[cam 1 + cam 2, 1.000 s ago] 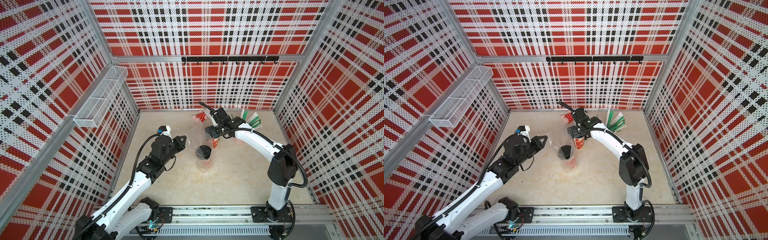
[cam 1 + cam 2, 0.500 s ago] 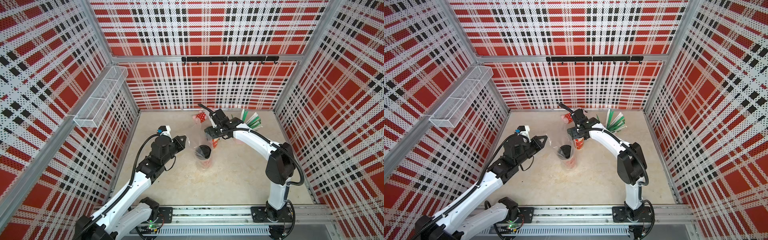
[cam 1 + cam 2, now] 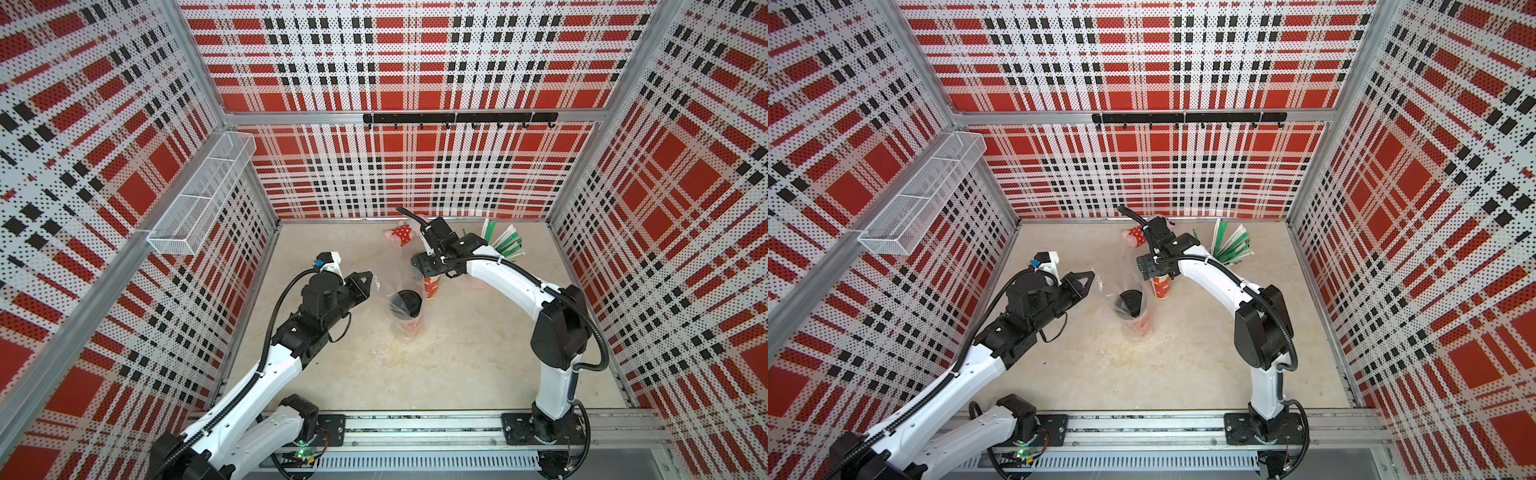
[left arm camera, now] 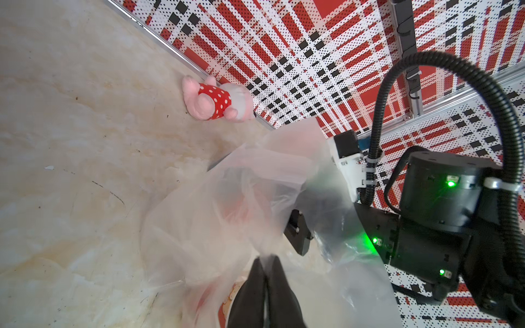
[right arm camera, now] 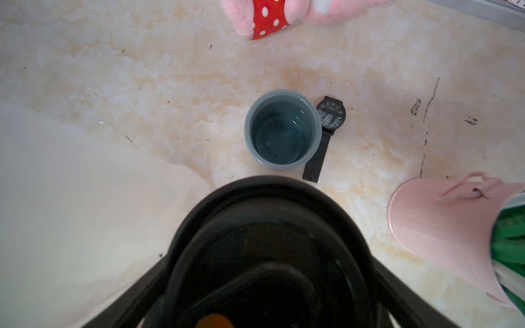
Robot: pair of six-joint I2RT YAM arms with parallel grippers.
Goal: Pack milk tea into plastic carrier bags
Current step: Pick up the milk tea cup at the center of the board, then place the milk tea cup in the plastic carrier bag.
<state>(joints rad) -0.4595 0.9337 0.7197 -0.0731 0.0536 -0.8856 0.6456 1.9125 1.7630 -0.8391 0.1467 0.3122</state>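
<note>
One milk tea cup (image 3: 407, 305) (image 3: 1131, 302), red with a black lid, stands inside the clear plastic carrier bag (image 3: 400, 272) (image 4: 227, 198). My left gripper (image 3: 370, 279) (image 3: 1090, 277) (image 4: 267, 257) is shut on the bag's edge and holds it up beside that cup. A second milk tea cup (image 3: 431, 287) (image 3: 1160, 287) stands on the table just behind the bag. My right gripper (image 3: 430, 270) (image 3: 1156, 269) (image 5: 272, 255) is over it, one finger on each side of its black lid (image 5: 261, 221). Whether the fingers press the lid does not show.
A pink plush toy in a red dotted dress (image 3: 401, 235) (image 4: 216, 99) lies by the back wall. A short grey-blue cup (image 5: 282, 129) and a black watch (image 5: 329, 119) sit beyond the right gripper. To its right is a pink cup of straws (image 3: 503, 245) (image 5: 440, 221). A wire basket (image 3: 203, 195) hangs on the left wall.
The right arm's elbow has shifted slightly to the left while its gripper stays over the second cup. The left arm, the bag and both cups have not moved.
</note>
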